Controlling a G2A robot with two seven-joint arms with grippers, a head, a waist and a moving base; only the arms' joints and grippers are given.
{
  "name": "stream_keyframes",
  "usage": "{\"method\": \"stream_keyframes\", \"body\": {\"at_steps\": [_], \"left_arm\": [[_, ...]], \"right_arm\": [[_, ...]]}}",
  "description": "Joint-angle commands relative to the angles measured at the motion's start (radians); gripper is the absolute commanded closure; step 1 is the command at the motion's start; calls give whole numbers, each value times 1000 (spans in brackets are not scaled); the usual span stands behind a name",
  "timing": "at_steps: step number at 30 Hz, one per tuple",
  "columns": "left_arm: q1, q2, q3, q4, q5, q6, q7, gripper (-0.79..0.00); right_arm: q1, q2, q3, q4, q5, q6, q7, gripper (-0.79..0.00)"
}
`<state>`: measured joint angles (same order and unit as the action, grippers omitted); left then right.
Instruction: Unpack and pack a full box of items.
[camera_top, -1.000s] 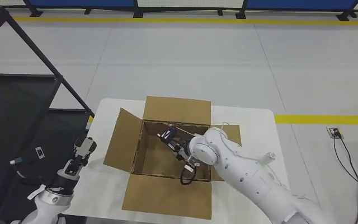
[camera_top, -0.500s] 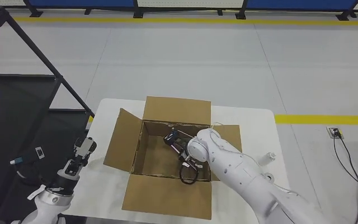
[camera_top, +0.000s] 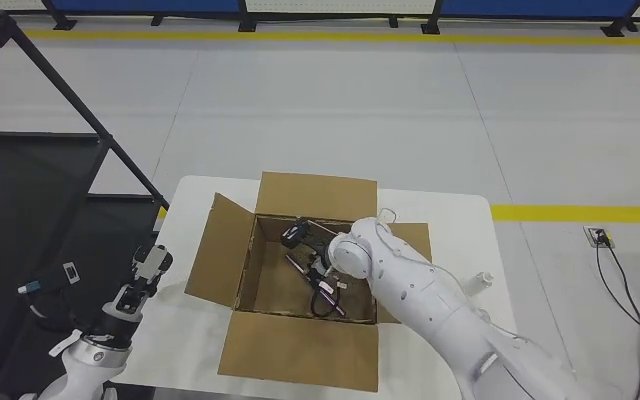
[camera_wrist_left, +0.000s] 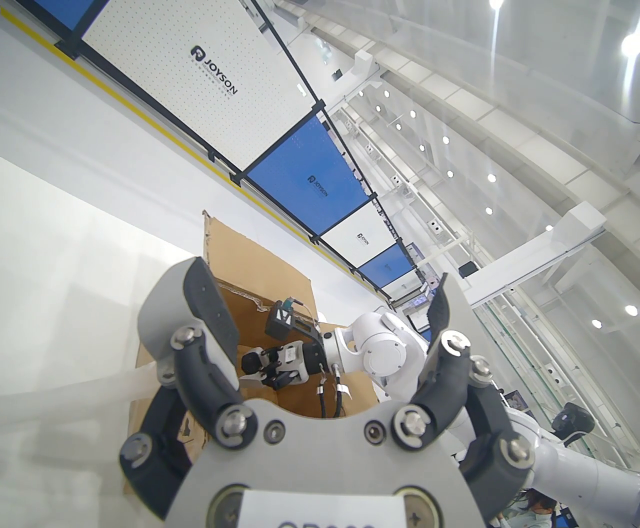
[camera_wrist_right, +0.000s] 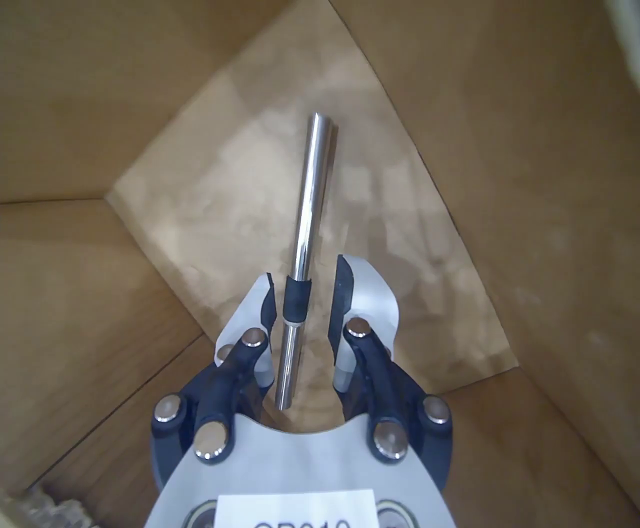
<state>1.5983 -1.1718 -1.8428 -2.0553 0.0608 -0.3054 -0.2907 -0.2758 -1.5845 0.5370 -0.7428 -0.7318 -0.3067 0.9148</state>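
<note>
**Change**
- The right arm (camera_top: 400, 285) has swung further toward the upper left of the top view, over the box (camera_top: 318, 192). Its wrist now sits closer to the back wall of the box.
- The black cable loop (camera_top: 320, 300) under the wrist has shifted left with the arm.
- The left arm (camera_top: 120, 310) is unchanged at the lower left, beside the left edge of the table (camera_top: 190, 215).

**Surface and room**
- Floor (camera_top: 300, 110): pale and glossy. One yellow line runs along the top of the frame and a second yellow strip (camera_top: 565, 212) lies at the right.
- Black frame with netting (camera_top: 50, 190): fills the left side of the frame.
- Table: white, carrying the box at its centre.
- Box: brown cardboard with all flaps folded outward.

**Task items**
- Rod (camera_wrist_right: 312, 190): polished metal with a black band. It lies on the box floor, centred in the right wrist view.
- Right pincer (camera_wrist_right: 305, 272): inside the box, partly open, with one finger on each side of the band. There is a clear gap on one side, and the rod is not clamped.
- Left pincer (camera_wrist_left: 325, 310): spread wide and empty, angled up toward the box and the ceiling.
</note>
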Motion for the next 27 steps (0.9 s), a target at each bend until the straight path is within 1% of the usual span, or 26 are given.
{"method": "stream_keyframes", "body": {"at_steps": [1, 3, 6, 9, 11, 15, 20, 22, 23, 26, 27], "left_arm": [[0, 0, 0, 0, 0, 0, 0, -785], [0, 0, 0, 0, 0, 0, 0, -785], [0, 0, 0, 0, 0, 0, 0, -785], [0, 0, 0, 0, 0, 0, 0, -785], [0, 0, 0, 0, 0, 0, 0, -785], [0, 0, 0, 0, 0, 0, 0, -785], [0, 0, 0, 0, 0, 0, 0, -785], [0, 0, 0, 0, 0, 0, 0, -785], [0, 0, 0, 0, 0, 0, 0, -785], [0, 0, 0, 0, 0, 0, 0, -785], [0, 0, 0, 0, 0, 0, 0, -785]], "right_arm": [[-26, 27, 35, -104, -16, 11, 22, -311], [-63, 59, 77, -221, -38, 29, 59, -317], [-153, 114, 164, -440, -81, 51, 128, -332], [-272, 168, 264, -679, -131, 54, 199, -348], [-354, 197, 329, -822, -162, 51, 235, -372], [-491, 238, 448, -1050, -231, 45, 266, -379], [-640, 276, 608, -1262, -327, 71, 271, -391], [-701, 288, 685, -1337, -372, 97, 269, -570], [-733, 294, 727, -1374, -401, 117, 269, -634], [-835, 309, 857, -1474, -422, 144, 263, -739], [-868, 313, 899, -1498, -427, 155, 266, -785]]}}
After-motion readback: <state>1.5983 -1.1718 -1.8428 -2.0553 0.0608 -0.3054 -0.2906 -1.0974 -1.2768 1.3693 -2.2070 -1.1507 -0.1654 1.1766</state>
